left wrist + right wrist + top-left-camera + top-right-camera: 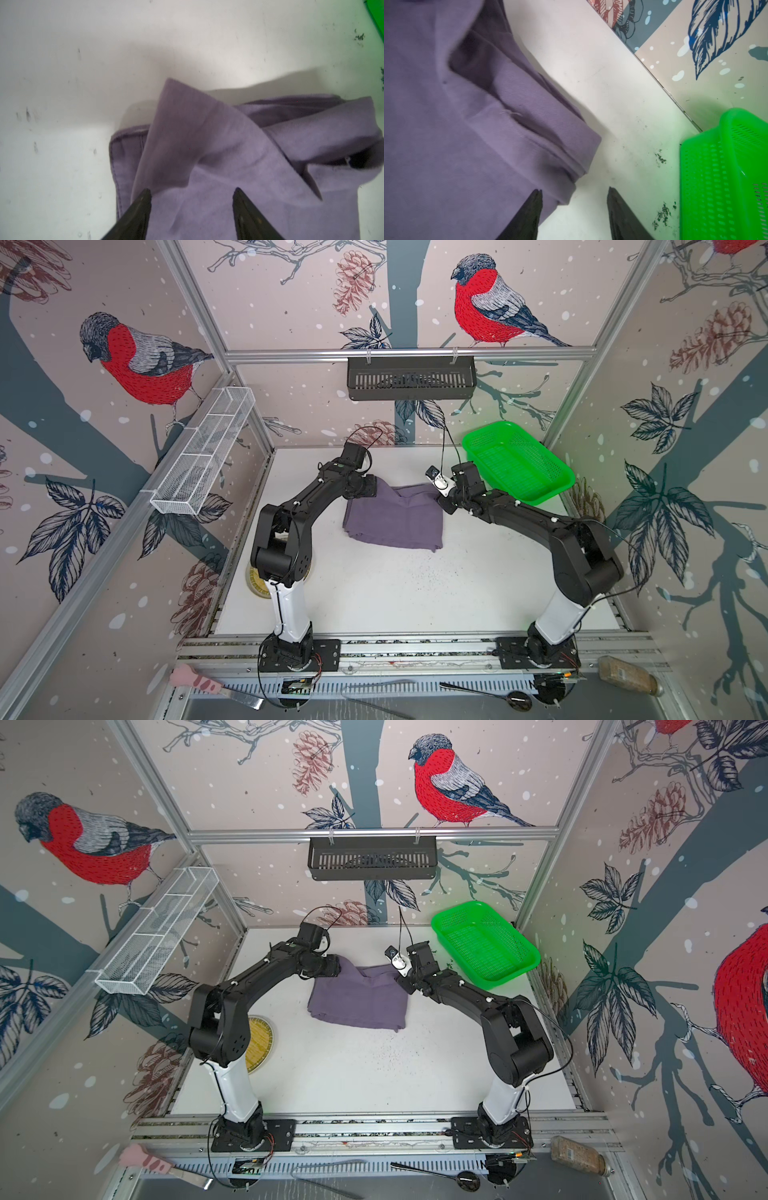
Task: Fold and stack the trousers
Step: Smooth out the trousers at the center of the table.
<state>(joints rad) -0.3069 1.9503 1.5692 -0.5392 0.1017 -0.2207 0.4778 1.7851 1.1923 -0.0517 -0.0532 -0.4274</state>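
Top views: the trousers (395,518) lie as 1 compact, roughly square bundle on the white tabletop (374,593), toward its far middle. They are near the green basket (519,464) but apart from it. The left arm (316,493) and right arm (511,506) each reach to 1 far corner of the bundle.

Left wrist view: the left end effector (191,192) hovers over the cloth with jaws apart, gripping nothing. 1 flap peaks up off the bundle at this corner.

Right wrist view: the right end effector (574,191) is likewise spread, nothing clamped. 1 tip sits over the rolled hem, the other over bare tabletop.

Judgement: the fold looks laid but its far edge is untidy. To do this step well, each end effector should likely press or re-pinch its own corner, lay the peaked flap flat and square the layers. Both sides should move together so the soft cloth does not skew.

Count: 1 pair of trousers, 2 arms, 2 end effectors, 1 green basket, 1 black wall basket (372,859), 1 white wire rack (153,936).
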